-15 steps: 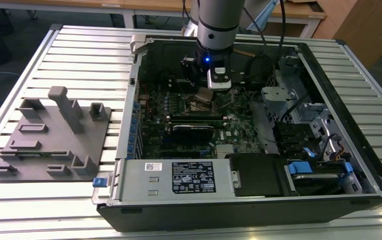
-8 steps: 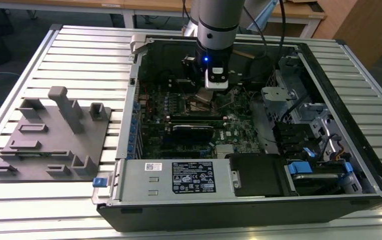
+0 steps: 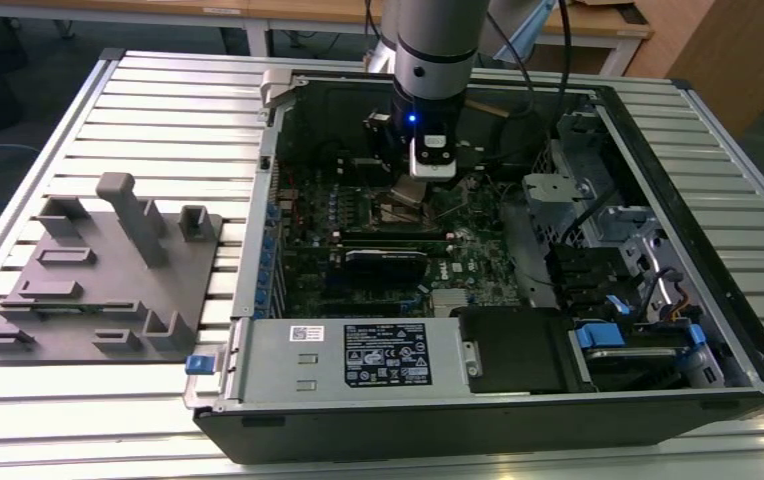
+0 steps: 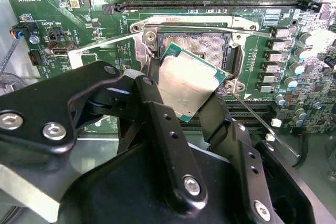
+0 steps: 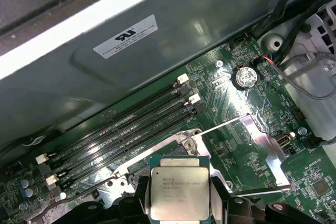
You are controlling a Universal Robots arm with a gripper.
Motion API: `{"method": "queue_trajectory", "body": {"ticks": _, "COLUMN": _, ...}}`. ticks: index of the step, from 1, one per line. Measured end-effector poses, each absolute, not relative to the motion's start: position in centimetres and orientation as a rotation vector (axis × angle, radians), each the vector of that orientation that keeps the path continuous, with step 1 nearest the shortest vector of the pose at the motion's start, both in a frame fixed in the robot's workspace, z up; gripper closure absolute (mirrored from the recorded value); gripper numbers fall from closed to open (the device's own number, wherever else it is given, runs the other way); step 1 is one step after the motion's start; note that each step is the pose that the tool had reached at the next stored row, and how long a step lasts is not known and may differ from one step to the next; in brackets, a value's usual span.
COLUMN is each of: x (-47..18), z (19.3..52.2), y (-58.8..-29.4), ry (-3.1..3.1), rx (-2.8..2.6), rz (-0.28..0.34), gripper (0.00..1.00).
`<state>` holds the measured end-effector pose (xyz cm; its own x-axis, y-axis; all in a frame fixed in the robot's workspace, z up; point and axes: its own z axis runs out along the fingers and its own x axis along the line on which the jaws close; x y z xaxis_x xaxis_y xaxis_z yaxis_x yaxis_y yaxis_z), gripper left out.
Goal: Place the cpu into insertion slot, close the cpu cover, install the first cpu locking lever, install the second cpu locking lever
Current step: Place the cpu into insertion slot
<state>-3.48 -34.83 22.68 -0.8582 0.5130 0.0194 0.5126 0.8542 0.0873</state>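
I have the black two-finger gripper clenched on the small, flat, square cpu with its dull silver-tan top, one finger on each opposite edge. In the second wrist view the chip hangs tilted just over the square, silver-rimmed insertion slot, whose dark centre lies bare. I can't tell whether its low corner touches the rim. The thin silver cpu cover stands swung open beside the socket. Long black memory slots run alongside on the green motherboard, inside the open black computer case.
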Motion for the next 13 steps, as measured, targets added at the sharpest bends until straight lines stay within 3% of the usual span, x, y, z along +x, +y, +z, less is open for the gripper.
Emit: {"method": "queue_trajectory", "body": {"ticks": 13, "x": -3.48, "z": 22.62, "y": -34.83, "ry": 2.949, "rx": 1.041, "rz": 0.139, "gripper": 0.46}}
